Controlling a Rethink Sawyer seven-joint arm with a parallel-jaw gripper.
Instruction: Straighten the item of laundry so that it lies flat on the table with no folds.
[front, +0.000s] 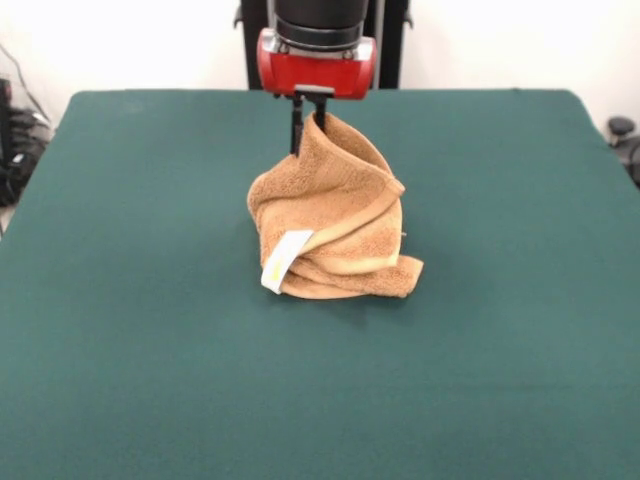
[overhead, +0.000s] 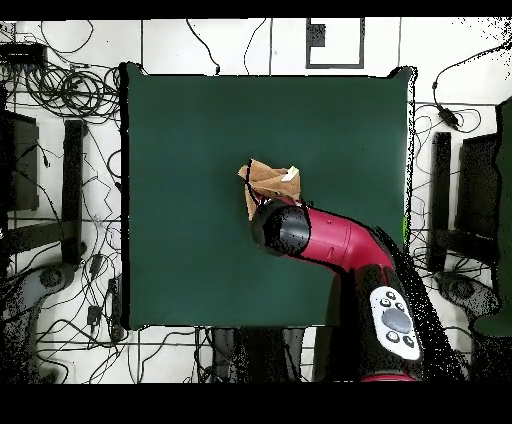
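The orange-tan towel (front: 330, 215) hangs bunched and twisted from my gripper (front: 309, 118), its lower folds resting on the green table (front: 130, 330). Its top corner is pinched between the black fingers just under the red wrist. The pale border band winds across the folds and the white care label (front: 284, 260) dangles at the lower left. In the overhead view the red arm (overhead: 335, 240) covers the gripper and part of the towel (overhead: 268, 182), which shows near the middle of the table (overhead: 190, 130).
Cables and equipment stands (overhead: 70, 180) lie on the floor around the table. The robot's pedestal (overhead: 395, 320) is at the bottom right of the overhead view.
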